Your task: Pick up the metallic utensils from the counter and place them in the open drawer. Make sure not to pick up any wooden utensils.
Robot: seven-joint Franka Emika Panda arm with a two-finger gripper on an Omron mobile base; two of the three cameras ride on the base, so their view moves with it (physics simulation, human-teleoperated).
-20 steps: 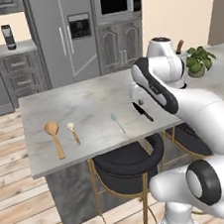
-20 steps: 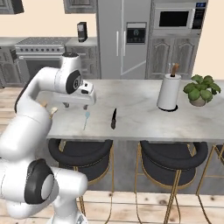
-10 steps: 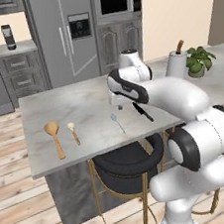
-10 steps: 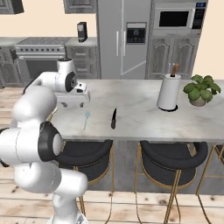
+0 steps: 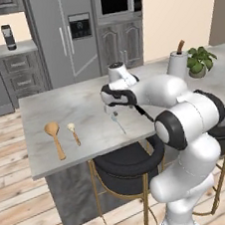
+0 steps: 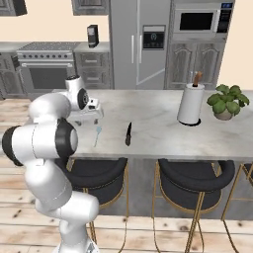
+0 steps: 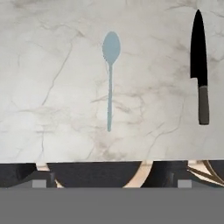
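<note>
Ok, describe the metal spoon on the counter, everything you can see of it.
The spoon is thin and pale blue, with a small oval bowl and a long, straight, narrow handle. It lies flat on the light marbled counter, near its front edge, roughly parallel to the dark knife and apart from it. Nothing touches it but the counter. The open hand hovers just above it.

Hidden and cropped parts around the marbled island

In the left base view the white robot arm is covering the slim dark kitchen knife, and the thin pale blue spoon (image 5: 118, 123) is showing too small there to read its bowl. In the hand view the light grey marbled stone counter (image 7: 52, 87) is running off three edges, and the round black stool seats (image 7: 96, 174) below its rim are being cropped by the bottom band.
</note>
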